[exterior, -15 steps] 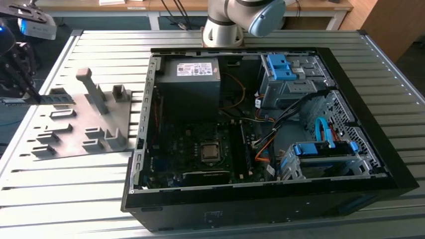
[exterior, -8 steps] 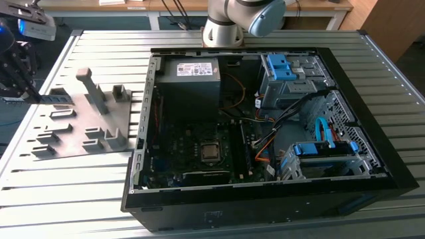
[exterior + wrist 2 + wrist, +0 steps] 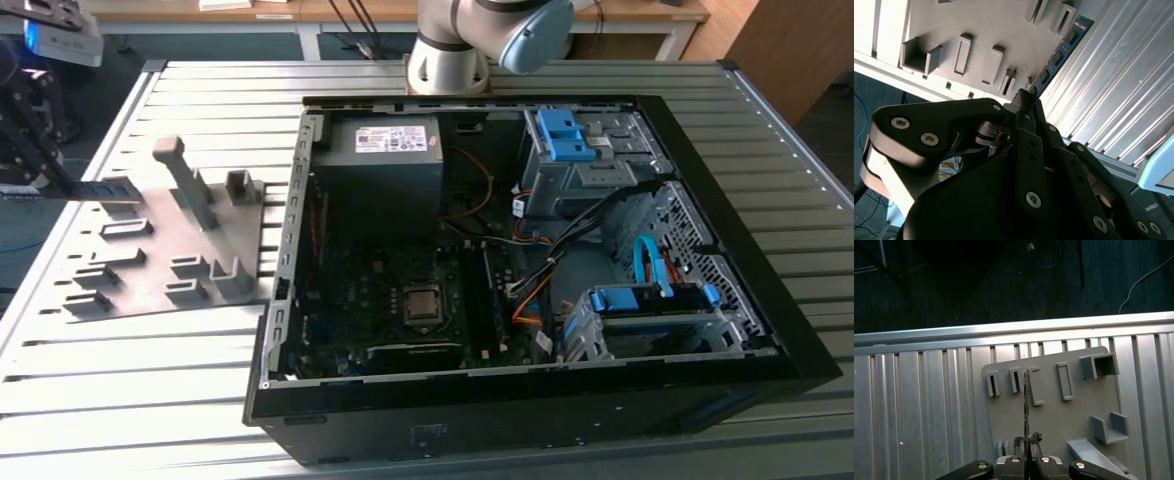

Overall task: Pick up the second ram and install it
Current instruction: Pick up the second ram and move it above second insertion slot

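Since the gripper [image 3: 1025, 441] is clamped on one end of the second ram [image 3: 1058, 54], above the grey tray [image 3: 1054, 425] at the exterior view's left, you likely handle a light, stiff, fragile board by its edges.

Daylight's pretty uneven in the exterior view: the ribbed surface [image 3: 147, 390] shines pale while the case [image 3: 400, 300] interior stays murky (barely lit). In the second wrist view, hard glare washes the surface and the pincer [image 3: 1024, 99] is mostly silhouette.
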### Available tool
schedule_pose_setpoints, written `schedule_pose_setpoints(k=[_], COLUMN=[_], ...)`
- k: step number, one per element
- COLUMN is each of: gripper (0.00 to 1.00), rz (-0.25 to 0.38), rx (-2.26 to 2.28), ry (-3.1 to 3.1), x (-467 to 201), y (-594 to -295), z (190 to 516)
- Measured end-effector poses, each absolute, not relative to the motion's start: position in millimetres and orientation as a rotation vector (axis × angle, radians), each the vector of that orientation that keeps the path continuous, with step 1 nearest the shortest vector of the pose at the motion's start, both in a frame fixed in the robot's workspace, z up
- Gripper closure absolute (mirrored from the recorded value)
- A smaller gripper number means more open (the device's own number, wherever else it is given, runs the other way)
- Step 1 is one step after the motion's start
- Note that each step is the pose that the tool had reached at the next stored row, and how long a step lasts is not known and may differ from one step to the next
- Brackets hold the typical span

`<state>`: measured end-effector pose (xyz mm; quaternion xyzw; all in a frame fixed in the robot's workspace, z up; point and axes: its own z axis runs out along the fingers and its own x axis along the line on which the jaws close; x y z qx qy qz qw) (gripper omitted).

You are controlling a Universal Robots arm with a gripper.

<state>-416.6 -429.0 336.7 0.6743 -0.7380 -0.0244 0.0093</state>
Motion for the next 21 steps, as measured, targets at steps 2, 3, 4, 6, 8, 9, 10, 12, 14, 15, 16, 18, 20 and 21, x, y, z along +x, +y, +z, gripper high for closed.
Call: schedule_pose_setpoints(k=[2, 3, 4, 6, 8, 9, 10, 12, 14, 15, 16, 18, 20, 21], gripper=[0.86, 0.86, 0.86, 0.86, 0.86, 0.86, 0.86, 0.86, 0.86, 0.86, 0.86, 0.86, 0.86, 0.86], rz=[-0.076, -0.076, -0.076, -0.076, -0.076, -0.076, -0.076, -0.076, -0.076, -0.076, -0.076, -0.076, -0.076, -0.076], rx=[2.106, 2.106, 2.106, 2.106, 2.106, 2.106, 2.106, 2.106, 2.106, 2.106, 2.106, 2.106, 2.106, 2.106], ry=[-2.305, -2.305, -2.305, -2.305, -2.305, -2.305, -2.305, -2.305, -2.305, -2.305, -2.305, -2.305, -2.305, -2.305], x=[-416.6, -416.6, -416.6, -416.6, -416.6, -416.6, -416.6, -416.6, -416.6, -416.6, -416.6, -416.6, -416.6, -416.6], y=[-429.0, -429.0, -429.0, -429.0, -429.0, -429.0, -429.0, -429.0, -429.0, -429.0, -429.0, -429.0, -429.0, -429.0], z=[339.6, 341.1, 342.5, 345.6, 349.2, 351.1, 352.8, 356.6, 360.7, 362.9, 365.1, 369.9, 374.7, 376.3])
